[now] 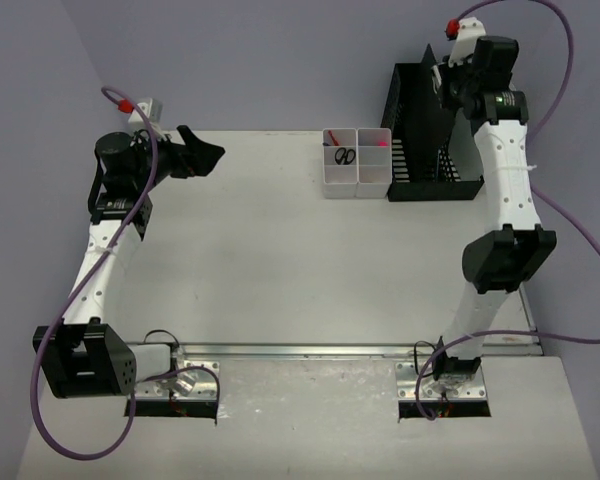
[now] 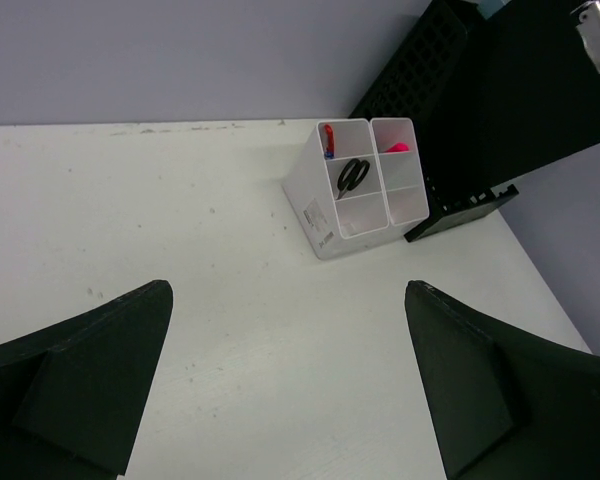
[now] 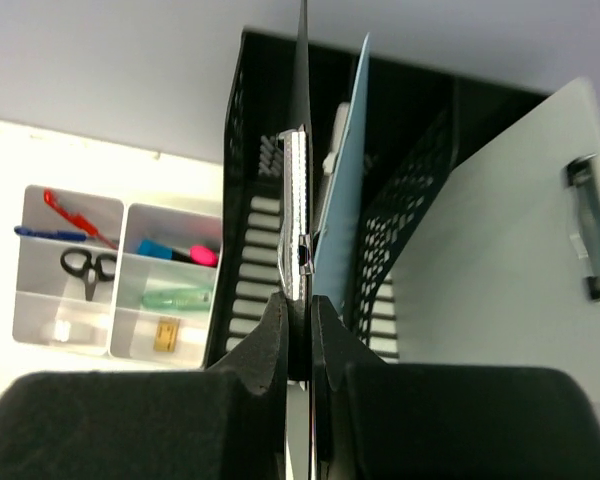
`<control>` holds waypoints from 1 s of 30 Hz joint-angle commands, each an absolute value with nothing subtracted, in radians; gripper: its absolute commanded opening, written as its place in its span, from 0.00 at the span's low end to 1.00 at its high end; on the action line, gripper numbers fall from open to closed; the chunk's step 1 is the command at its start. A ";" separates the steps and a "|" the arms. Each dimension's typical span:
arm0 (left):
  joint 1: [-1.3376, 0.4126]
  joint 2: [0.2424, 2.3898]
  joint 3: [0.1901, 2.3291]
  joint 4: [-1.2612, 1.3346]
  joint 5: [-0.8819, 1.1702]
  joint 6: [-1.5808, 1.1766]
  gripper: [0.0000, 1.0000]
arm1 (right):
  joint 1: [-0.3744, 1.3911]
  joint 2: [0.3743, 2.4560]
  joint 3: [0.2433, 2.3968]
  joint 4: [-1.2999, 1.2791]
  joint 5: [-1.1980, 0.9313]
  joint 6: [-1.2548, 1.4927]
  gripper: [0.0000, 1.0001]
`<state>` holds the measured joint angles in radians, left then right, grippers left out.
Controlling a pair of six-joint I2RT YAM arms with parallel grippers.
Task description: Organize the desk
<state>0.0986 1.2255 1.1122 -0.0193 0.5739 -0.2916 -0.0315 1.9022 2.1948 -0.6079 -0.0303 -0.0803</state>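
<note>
The table is seen below the left fingers, which are held wide apart. The right fingers are clamped on a thin dark clipboard at the black rack, beside white bins.

Layout of the desk. Two compartment bins sit side by side at the far edge, right of centre, with scissors in the left bin. The file rack stands just beside them on the right, at the far right corner. A clipboard stands upright inside the rack, pinched by the right gripper. The left gripper hovers over the far left corner.
</note>
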 commanded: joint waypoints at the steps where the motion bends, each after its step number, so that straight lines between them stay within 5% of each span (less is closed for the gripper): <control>1: 0.097 1.233 1.115 0.018 0.592 -0.290 1.00 | -0.038 1.908 2.230 -0.600 -0.055 -0.048 0.01; 12: 0.095 1.258 1.101 0.026 0.601 -0.299 1.00 | -0.037 2.002 2.216 -0.572 -0.098 -0.006 0.01; 14: 0.095 1.259 1.104 0.017 0.595 -0.293 1.00 | -0.038 2.035 2.246 -0.597 -0.107 0.015 0.16; 15: 0.097 1.259 1.106 0.014 0.592 -0.291 1.00 | -0.038 2.043 2.273 -0.610 -0.109 0.034 0.39; 19: 0.095 1.261 1.120 0.002 0.571 -0.288 1.00 | -0.038 2.037 2.325 -0.592 -0.106 0.040 0.78; 26: 0.095 1.344 1.275 -0.256 0.525 -0.175 1.00 | -0.038 1.811 2.277 -0.479 -0.138 0.011 0.99; 30: 0.095 1.353 1.296 -0.374 0.379 -0.108 1.00 | -0.040 1.600 2.013 -0.465 -0.137 -0.079 0.99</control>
<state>0.0986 1.3636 1.2636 -0.2550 0.4881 -0.1875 -0.0315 1.7813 2.1170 -0.5453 -0.1204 -0.0113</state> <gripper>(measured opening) 0.999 0.986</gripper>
